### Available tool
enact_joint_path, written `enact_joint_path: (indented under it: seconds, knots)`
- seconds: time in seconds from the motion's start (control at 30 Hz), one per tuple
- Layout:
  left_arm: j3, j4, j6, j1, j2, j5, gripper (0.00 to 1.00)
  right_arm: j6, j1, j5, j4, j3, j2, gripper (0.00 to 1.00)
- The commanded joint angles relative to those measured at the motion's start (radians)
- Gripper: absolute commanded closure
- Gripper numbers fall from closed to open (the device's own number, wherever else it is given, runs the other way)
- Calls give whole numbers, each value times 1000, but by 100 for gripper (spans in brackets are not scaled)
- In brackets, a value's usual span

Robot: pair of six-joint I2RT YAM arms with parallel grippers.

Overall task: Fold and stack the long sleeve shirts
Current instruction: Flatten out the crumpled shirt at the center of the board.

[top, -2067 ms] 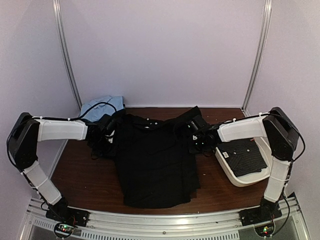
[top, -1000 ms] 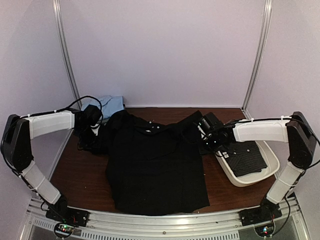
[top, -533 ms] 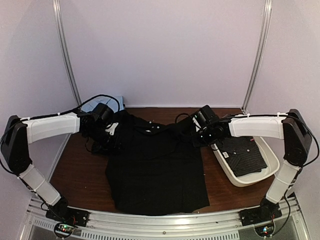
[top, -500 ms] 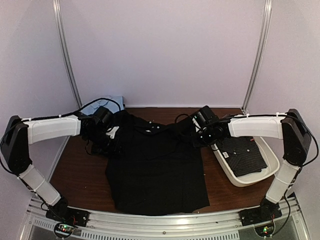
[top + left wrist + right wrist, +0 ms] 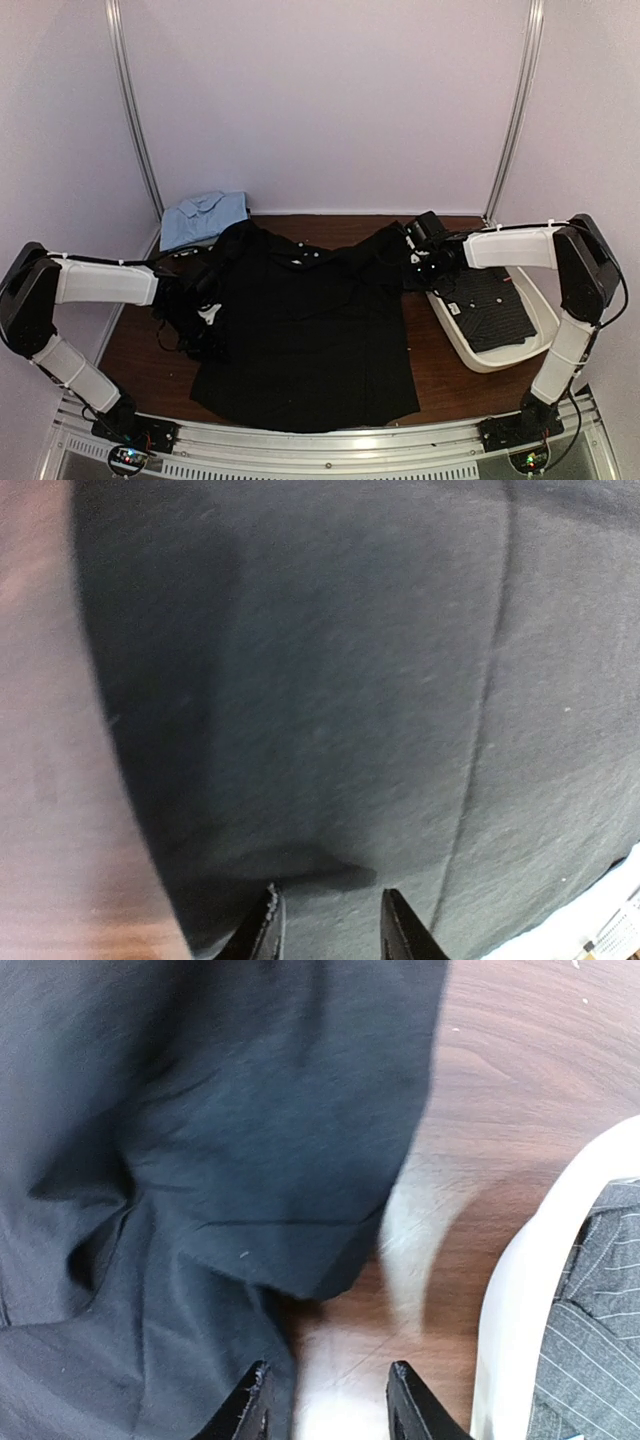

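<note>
The black shirt (image 5: 310, 330) lies spread on the worktop (image 5: 445, 372) between the two tools. The left tool (image 5: 325, 935) hovers over its left edge, fingers parted with nothing between them. The right tool (image 5: 325, 1405), likewise parted and empty, is above the shirt's right sleeve. Just to its right, a bin (image 5: 520, 1290) holds the patterned shirt (image 5: 590, 1310).

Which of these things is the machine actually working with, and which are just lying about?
In the job: black shirt spread on the table; dark patterned shirt folded in the white tray; light blue garment at the back left.
Lying about: nothing.
</note>
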Motion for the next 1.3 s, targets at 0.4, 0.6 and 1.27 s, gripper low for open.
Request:
enact_joint_path:
  seconds: [0.4, 0.6, 1.27]
  knots:
    - [133, -13, -28, 0, -90, -95, 65, -31, -53, 39, 20, 62, -23, 57]
    - [213, 91, -43, -15, -10, -53, 66, -98, 60, -6, 73, 166, -16, 49]
    - [252, 250, -23, -41, 169, -3, 67, -458, 300, 88, -113, 838, 506, 19]
